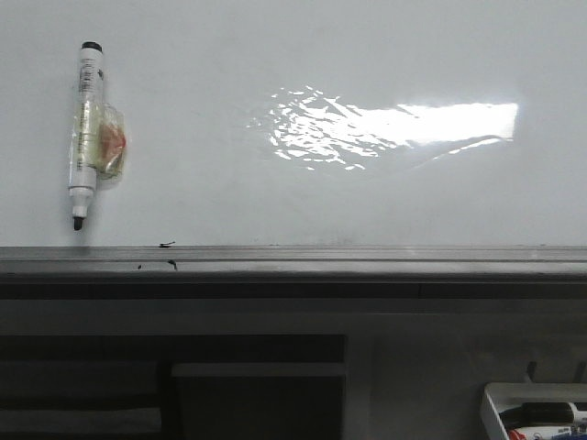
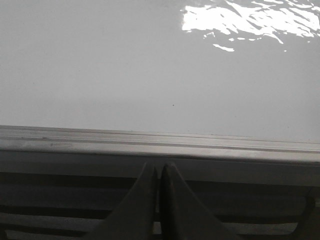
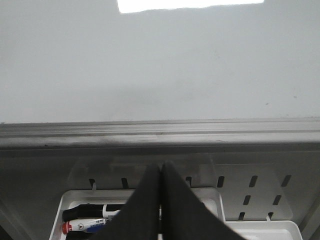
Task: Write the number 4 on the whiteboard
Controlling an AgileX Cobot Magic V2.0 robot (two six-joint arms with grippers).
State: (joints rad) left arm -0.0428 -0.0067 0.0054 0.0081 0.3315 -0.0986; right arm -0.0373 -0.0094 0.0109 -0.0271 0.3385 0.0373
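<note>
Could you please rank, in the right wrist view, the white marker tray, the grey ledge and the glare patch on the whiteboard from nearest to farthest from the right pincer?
1. White marker tray, right beneath the shut right pincer.
2. Grey ledge, beyond the tray, along the whiteboard's lower edge.
3. Glare patch, farthest, high on the board.

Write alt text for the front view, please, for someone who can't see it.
A blank glossy whiteboard fills the view, with no number drawn on it. A marker hangs at its left, tip down, above the grey ledge; a white tray sits at lower right.
</note>
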